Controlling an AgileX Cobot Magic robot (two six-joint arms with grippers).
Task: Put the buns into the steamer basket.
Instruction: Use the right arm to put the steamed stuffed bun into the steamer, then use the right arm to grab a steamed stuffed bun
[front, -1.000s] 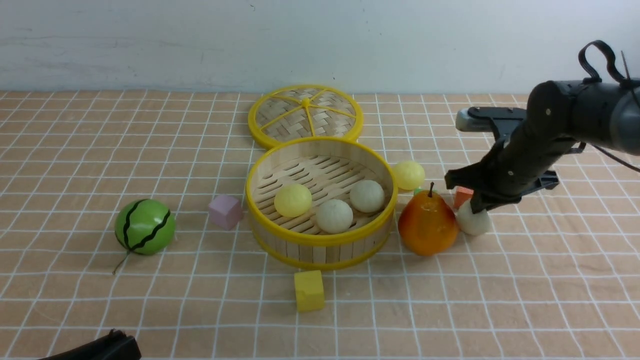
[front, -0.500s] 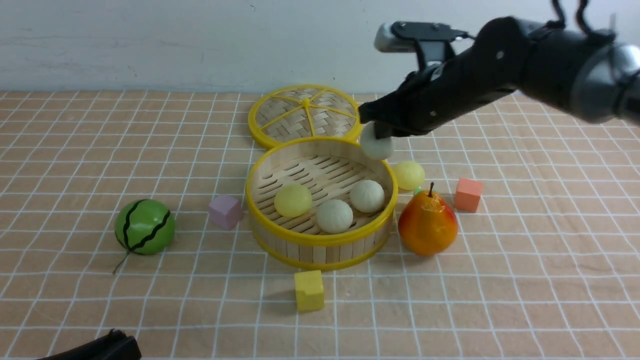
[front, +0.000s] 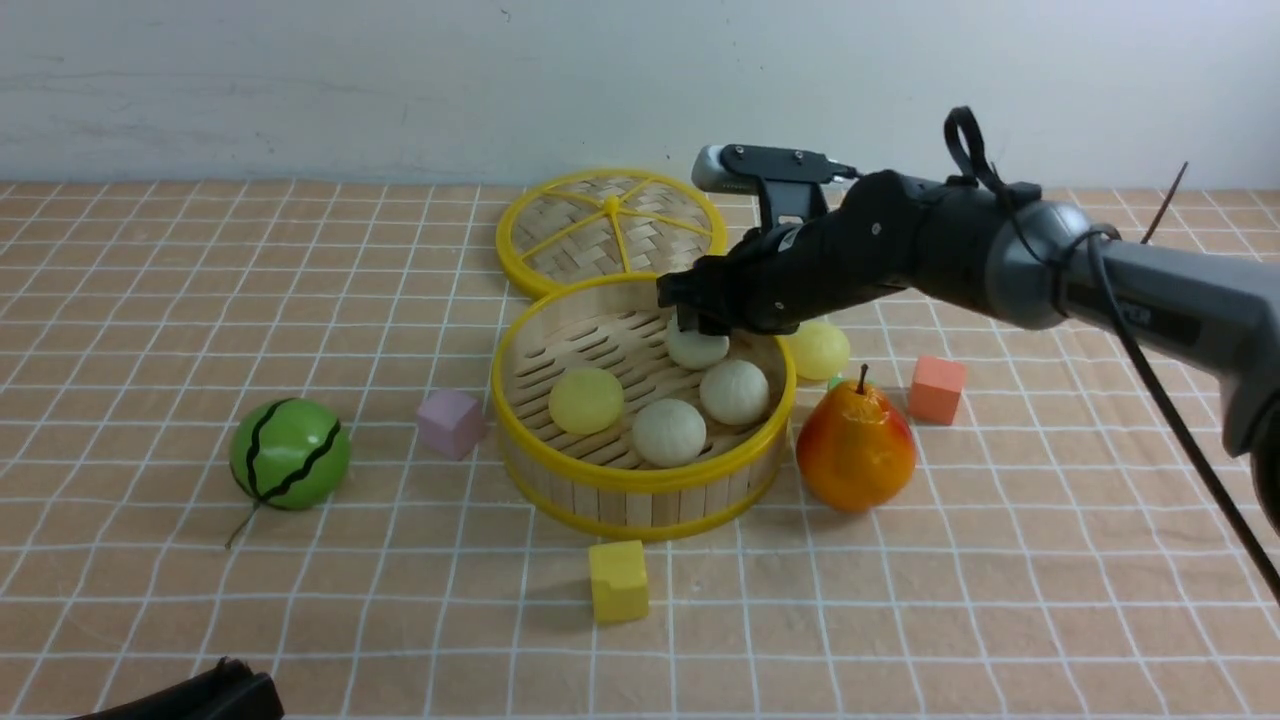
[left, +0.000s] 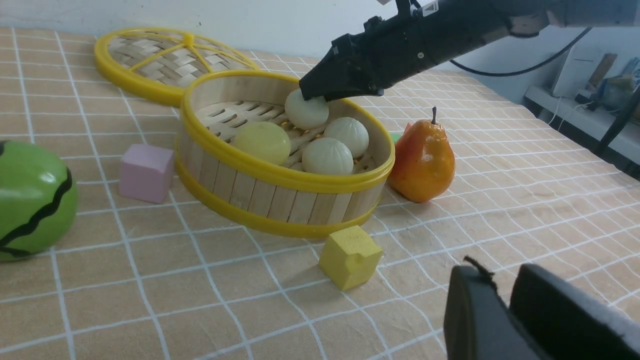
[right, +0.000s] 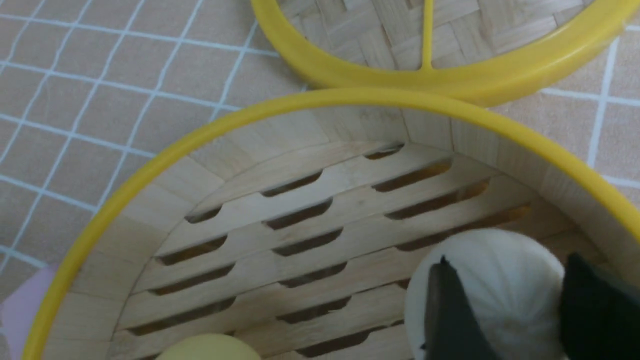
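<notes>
Four buns in steamer basket (front: 640, 480): yellow bun (front: 586, 399), front white bun (front: 668, 432), right white bun (front: 734, 391), back white bun (front: 697, 348). Right claw (front: 695, 325) fingers straddle back white bun; gripping or released, cannot tell. Fifth bun (front: 818, 349), yellow, on table (front: 1050, 560) just outside basket's right rim, behind pear (front: 856, 450). Left claw (left: 500, 272) empty, fingers close together; fully closed or not, unclear.

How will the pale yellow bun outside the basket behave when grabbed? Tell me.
That pale yellow bun is round, so a nudge probably rolls it. Its matte skin likely resists slipping. Being small, it is probably light.
</notes>
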